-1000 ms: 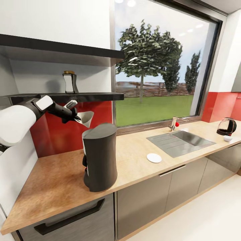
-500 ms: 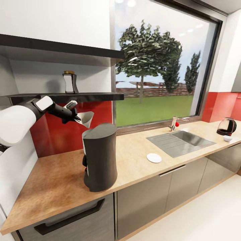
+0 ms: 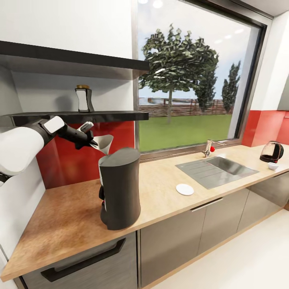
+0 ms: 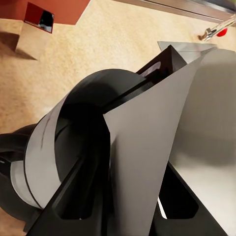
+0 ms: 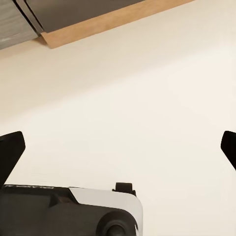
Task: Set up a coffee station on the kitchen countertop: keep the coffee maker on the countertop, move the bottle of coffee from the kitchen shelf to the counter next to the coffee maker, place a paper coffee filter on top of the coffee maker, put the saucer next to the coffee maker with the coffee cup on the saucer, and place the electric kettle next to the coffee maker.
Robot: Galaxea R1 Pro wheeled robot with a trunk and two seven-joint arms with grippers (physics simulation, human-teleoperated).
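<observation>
The dark grey coffee maker (image 3: 119,188) stands on the beige countertop (image 3: 160,200). My left gripper (image 3: 93,141) is shut on the white paper coffee filter (image 3: 103,143), which hangs just above and behind the machine's top. In the left wrist view the filter (image 4: 147,162) juts from between the dark fingers (image 4: 73,206) over the machine's top (image 4: 83,132). The bottle of coffee (image 3: 84,98) stands on the thin black kitchen shelf (image 3: 80,116). The saucer (image 3: 184,189) lies in front of the sink. At the far right are the electric kettle (image 3: 271,152) and the coffee cup (image 3: 273,165). My right gripper (image 5: 118,150) is open over the floor.
A steel sink (image 3: 216,170) with a faucet (image 3: 209,147) is set into the worktop under the window. A thicker black shelf (image 3: 72,60) hangs above the thin one. The red backsplash (image 3: 72,160) is close behind my left arm. A cabinet and counter edge (image 5: 98,24) show by the floor.
My left gripper and the filter have drifted very slightly to the right, toward the coffee maker's top. Nothing else has moved.
</observation>
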